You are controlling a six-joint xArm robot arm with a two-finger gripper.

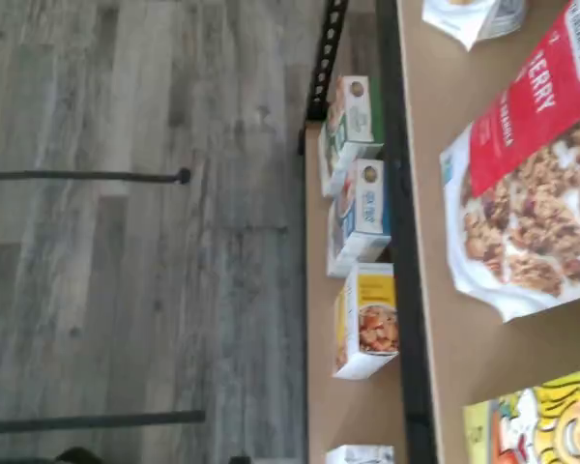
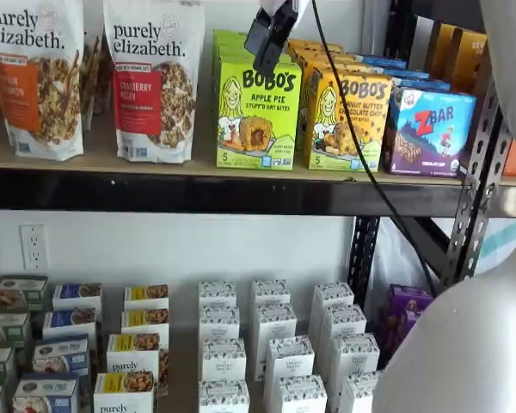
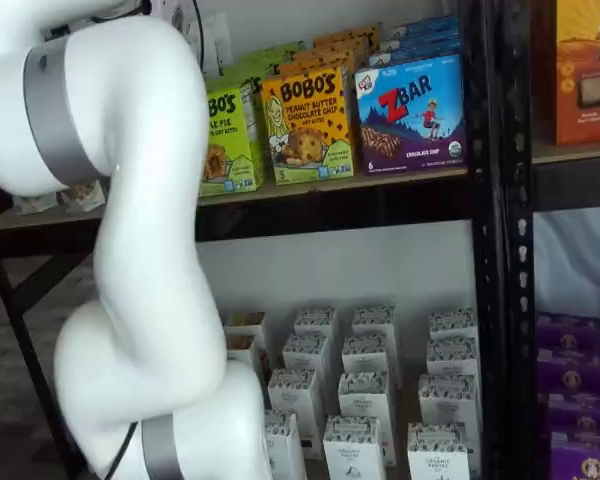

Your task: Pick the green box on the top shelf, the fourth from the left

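A lime-green upright carton, the green box [image 2: 257, 116], stands on the top shelf [image 2: 198, 191], its printed face turned outward; the lettering reads "BOBO'S APPLE PIE STUFF'D OAT BITES", with a cartoon girl at the left and a round filled pastry pictured in the middle; it sits at the front edge of the board, with what seem to be more green cartons lined up behind it; in both shelf views it stands straight, its base flat on the board; the top shelf is a light tan board with a thick black front rail and perforated black uprights.
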